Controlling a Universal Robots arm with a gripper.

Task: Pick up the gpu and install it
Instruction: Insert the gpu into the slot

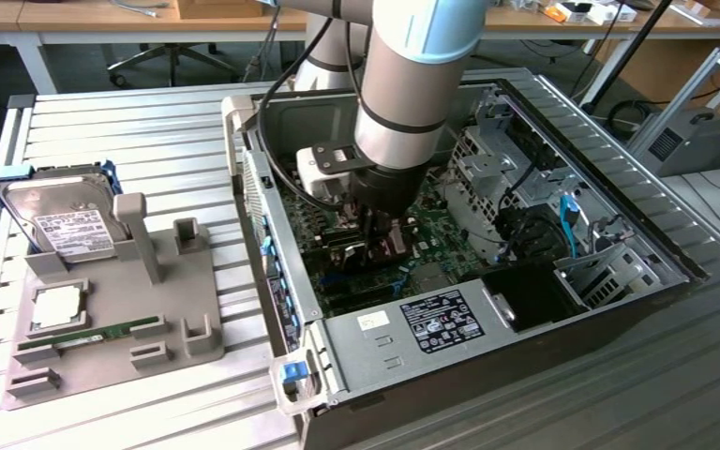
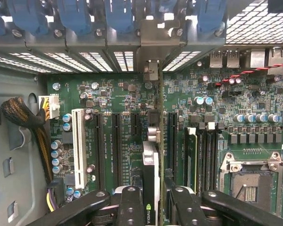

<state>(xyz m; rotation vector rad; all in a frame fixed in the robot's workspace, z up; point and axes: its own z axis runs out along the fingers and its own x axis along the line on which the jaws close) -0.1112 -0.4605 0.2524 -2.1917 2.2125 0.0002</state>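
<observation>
A: What's the setting?

B: A workshop with desks along the back wall, and a ribbed metal counter carrying an open computer case lying on its side. At the exterior view's left sits a grey holder with a hard drive standing in it, plus a processor chip and a green memory stick lying flat.

A: Where's the gpu?

B: Held edge-on in the gripper, down inside the case over the green motherboard. The gpu stands on its thin edge, its long axis running along the expansion slots, with its metal end bracket reaching the slotted back wall of the case under the blue clips.

A: And the gripper's state?

B: Narrow, its black fingers clamped on either side of the card.

A: Any writing?

B: A green logo mark on the card's black edge between the fingers, and a white label on the grey metal box inside the case, its text too small to read
</observation>
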